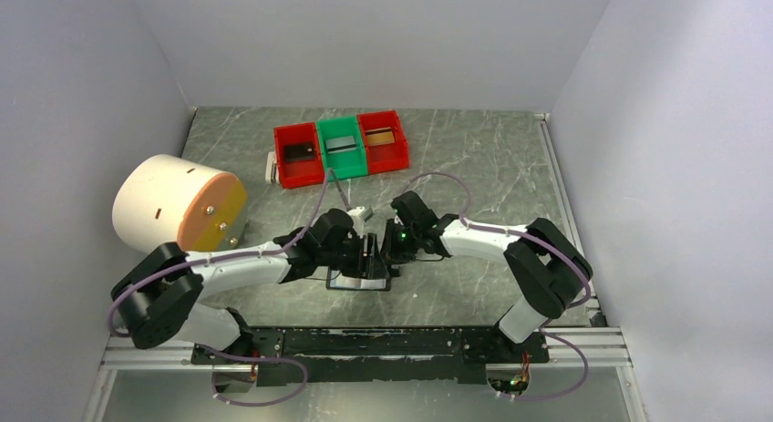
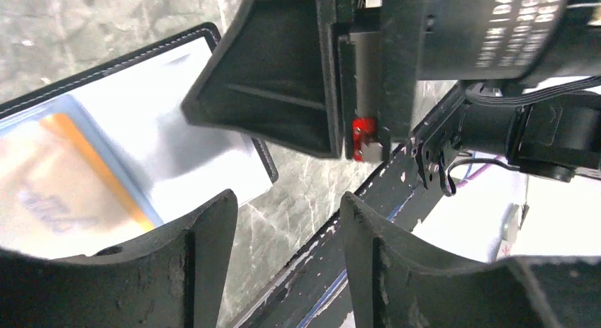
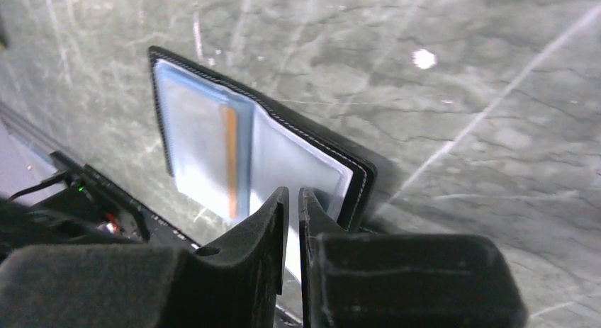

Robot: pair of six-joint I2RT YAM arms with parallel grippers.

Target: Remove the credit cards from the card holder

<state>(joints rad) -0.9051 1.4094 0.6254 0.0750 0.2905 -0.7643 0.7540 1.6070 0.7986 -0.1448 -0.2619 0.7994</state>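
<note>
The black card holder (image 1: 360,281) lies open on the marble table between my two grippers. Its glossy bluish-grey pockets (image 3: 205,129) face up, and a tan-orange credit card (image 3: 228,158) shows inside one pocket (image 2: 78,151). My right gripper (image 3: 293,193) has its jaws almost together on the clear inner flap (image 3: 305,165) at the holder's raised right half. In the top view it (image 1: 385,249) reaches in from the right. My left gripper (image 2: 287,200) is open just off the holder's corner (image 2: 266,165), with only bare table between its fingers.
A row of three bins stands at the back: red (image 1: 299,154), green (image 1: 342,146), red (image 1: 383,139), each with a flat card inside. A small white block (image 1: 271,169) sits left of them. A large white and tan cylinder (image 1: 178,203) stands at the left. A black rail (image 1: 365,340) runs along the near edge.
</note>
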